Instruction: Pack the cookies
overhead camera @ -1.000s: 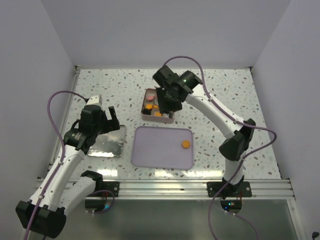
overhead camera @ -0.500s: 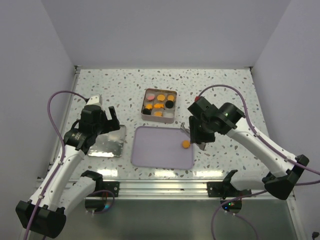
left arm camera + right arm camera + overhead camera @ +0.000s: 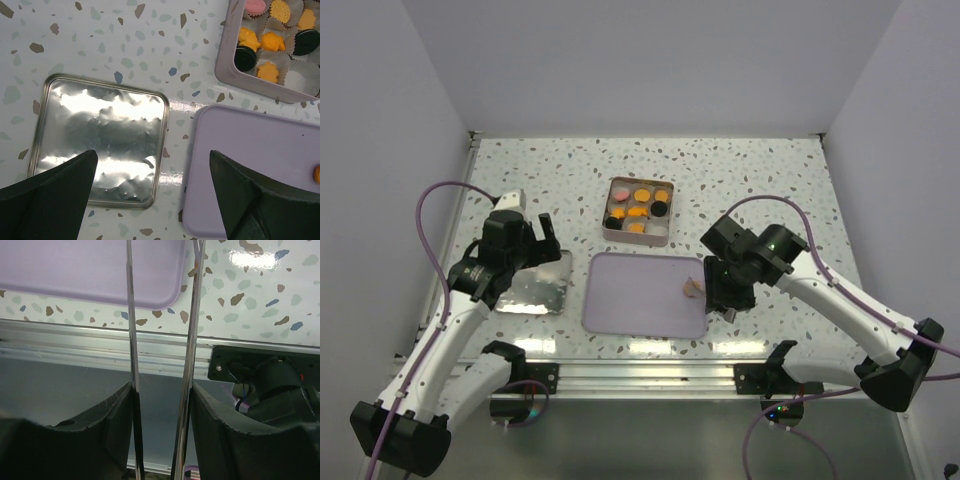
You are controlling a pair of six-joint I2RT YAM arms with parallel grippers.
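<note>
So, biggest first: the speckled table, then the lavender tray at 6 o'clock of centre, a shiny tin lid at its 9 o'clock and the tin at its 12. Left gripper hovers over the lid, jaws wide apart, holding nothing. Right gripper is clamped on tweezers over the tray's 3 o'clock edge. Most cookies sit in the tin's paper cups; one orange cookie lies on the tray by the tweezer tips.

I'm seeing left arm, right arm wearing white shells over black joints; lavender cables looping off each; left gripper showing black wedge fingers.
</note>
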